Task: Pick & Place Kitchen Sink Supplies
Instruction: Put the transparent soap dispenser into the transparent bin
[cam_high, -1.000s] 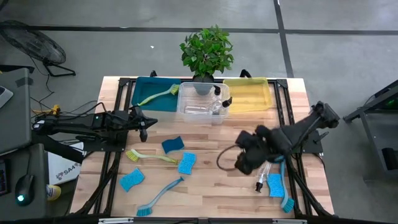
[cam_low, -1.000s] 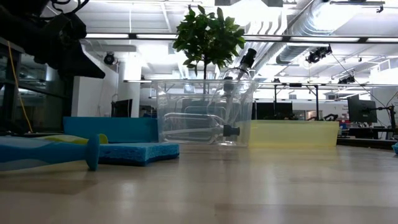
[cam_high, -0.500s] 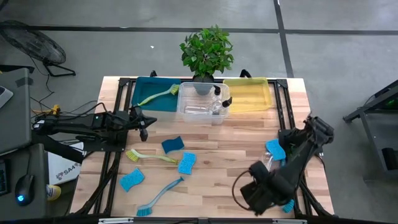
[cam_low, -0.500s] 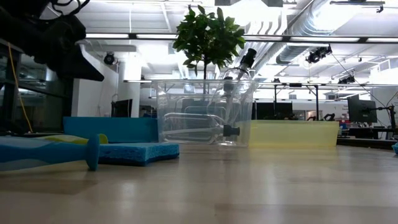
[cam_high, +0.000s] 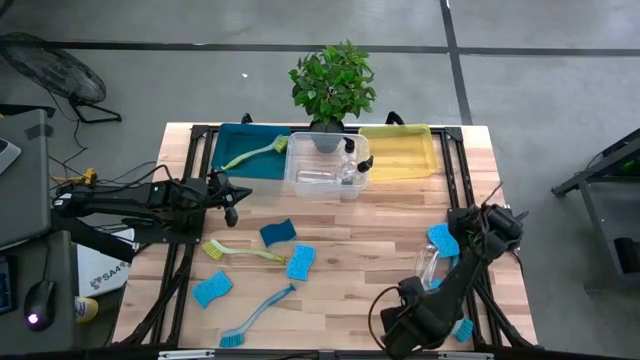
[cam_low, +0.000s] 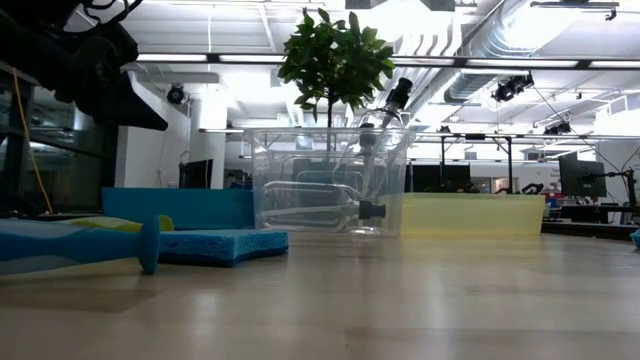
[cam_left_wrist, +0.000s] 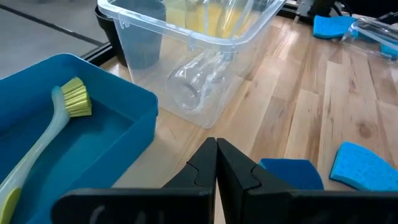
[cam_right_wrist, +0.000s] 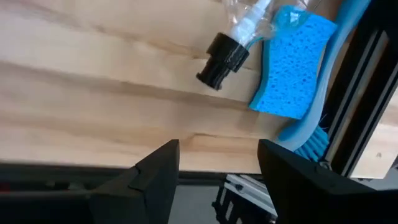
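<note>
Step in hand, by judgement: approach to pick clear pump bottle (cam_high: 428, 266) lying near right, black pump (cam_right_wrist: 222, 52) toward near edge. Right gripper (cam_high: 400, 328) at near table edge, jaws spread, empty. Blue sponge (cam_right_wrist: 290, 61) touching bottle; blue brush (cam_right_wrist: 323, 81) just beyond, along right rail.

Next move calls for: reach back over table, straddle bottle body, avoid sponge.

Left gripper (cam_left_wrist: 216, 167) far left, clenched on nothing, beside teal bin (cam_left_wrist: 118, 118).

Room: bare wood left of bottle; edge close on near and right sides. Clear bin (cam_high: 325, 170) far centre holds bottles.

Blue sponges (cam_high: 299, 262), brushes (cam_high: 241, 251), clear pump btl (cam_high: 427, 267) lying on tbl
</note>
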